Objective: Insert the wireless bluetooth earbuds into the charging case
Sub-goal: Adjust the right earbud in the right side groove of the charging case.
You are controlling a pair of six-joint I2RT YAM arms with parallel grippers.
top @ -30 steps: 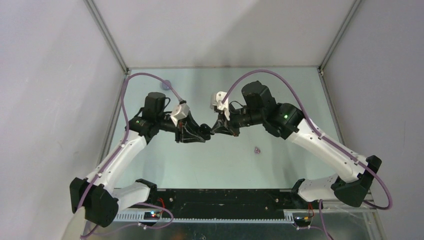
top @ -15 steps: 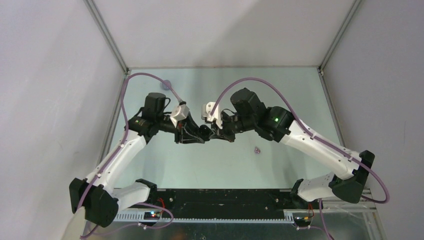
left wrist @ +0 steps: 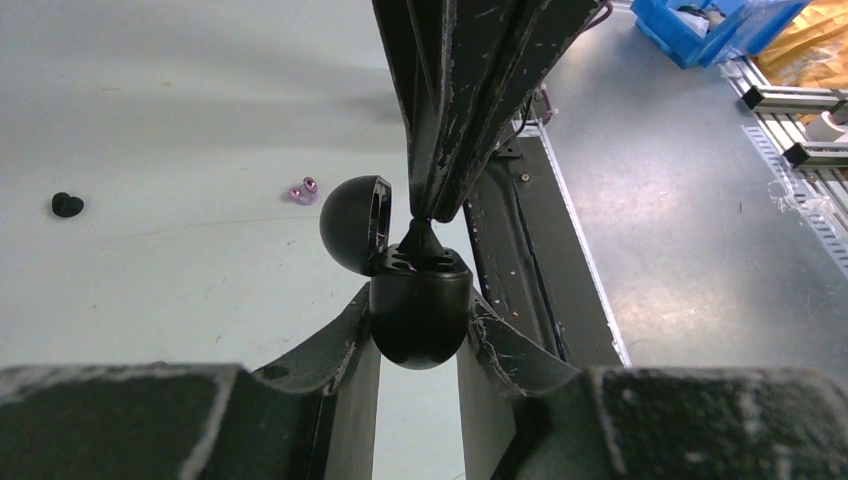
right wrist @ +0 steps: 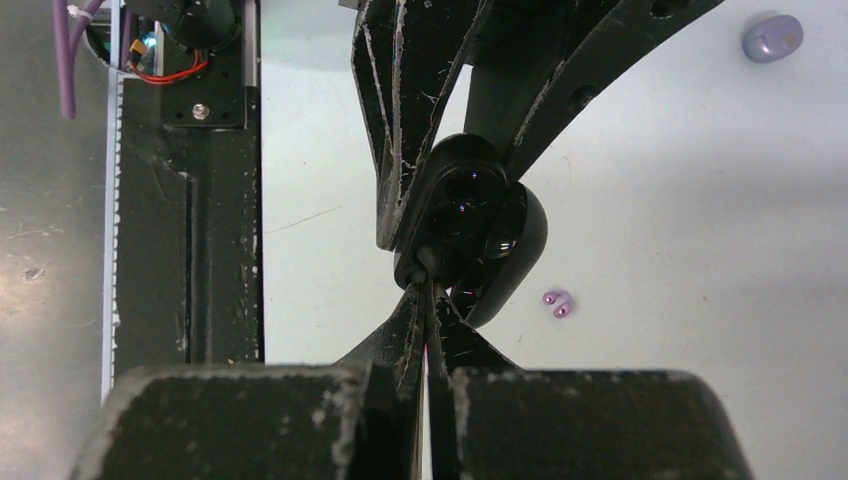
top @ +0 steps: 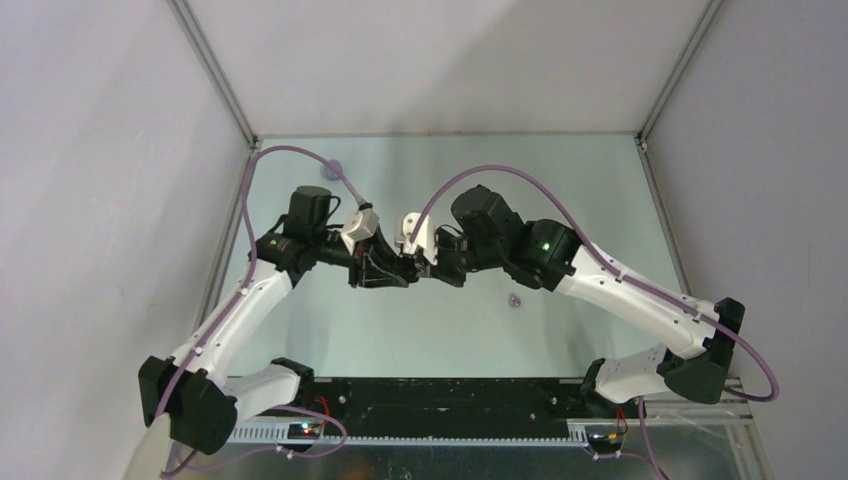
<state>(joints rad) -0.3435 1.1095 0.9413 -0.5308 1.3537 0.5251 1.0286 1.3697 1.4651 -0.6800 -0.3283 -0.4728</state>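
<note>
Pale tabletop, centre: we see the left gripper part-open, clamping the charging case; right gripper closed, tips on a black earbud, likely light and slippery; pinch its body.

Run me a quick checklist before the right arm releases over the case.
1. Charging case clamped in left gripper: ok.
2. Lid swung open: ok.
3. Right gripper shut on black earbud at the case mouth: ok.
4. That earbud fully seated in its socket: cannot tell.
5. Lilac earbuds and second black earbud lying on the table, apart from both arms: ok.
</note>
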